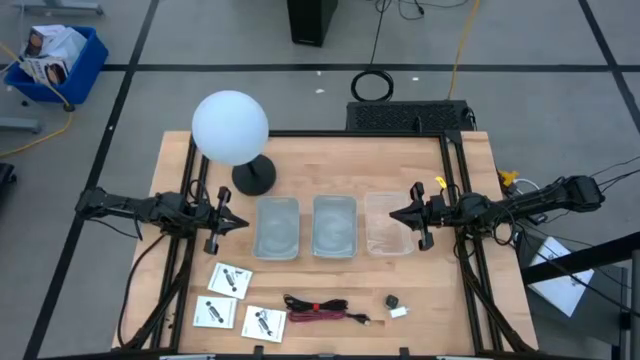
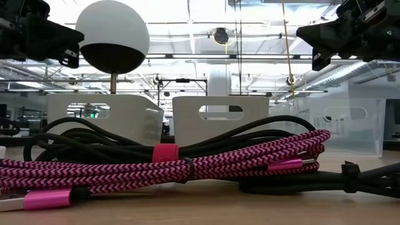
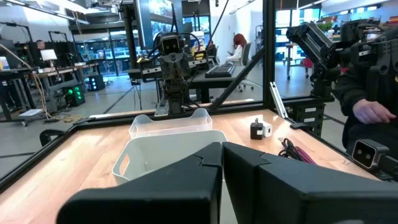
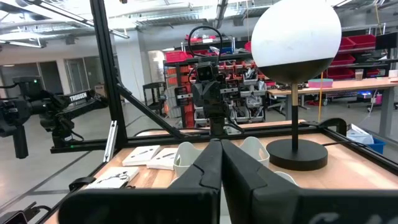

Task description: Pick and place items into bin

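Three white square packets (image 1: 229,280) (image 1: 215,313) (image 1: 264,321) lie flat near the table's front left. To their right lie a black-and-red coiled cable bundle (image 1: 320,310), a tiny black cube (image 1: 392,300) and a tiny white piece (image 1: 399,313). Three bins stand in a row at mid-table: opaque pale left (image 1: 277,227) and middle ones, a clear right (image 1: 390,224) one. My left gripper (image 1: 240,222) hovers shut at the left of the row, pointing level at it. My right gripper (image 1: 392,213) hovers shut over the right bin's edge. Both hold nothing.
A white globe lamp (image 1: 230,128) on a black round base (image 1: 254,177) stands behind the left bin. Black frame rails (image 1: 450,180) run along the table's sides and back. A person's hand (image 3: 373,112) shows beyond the table in the left wrist view.
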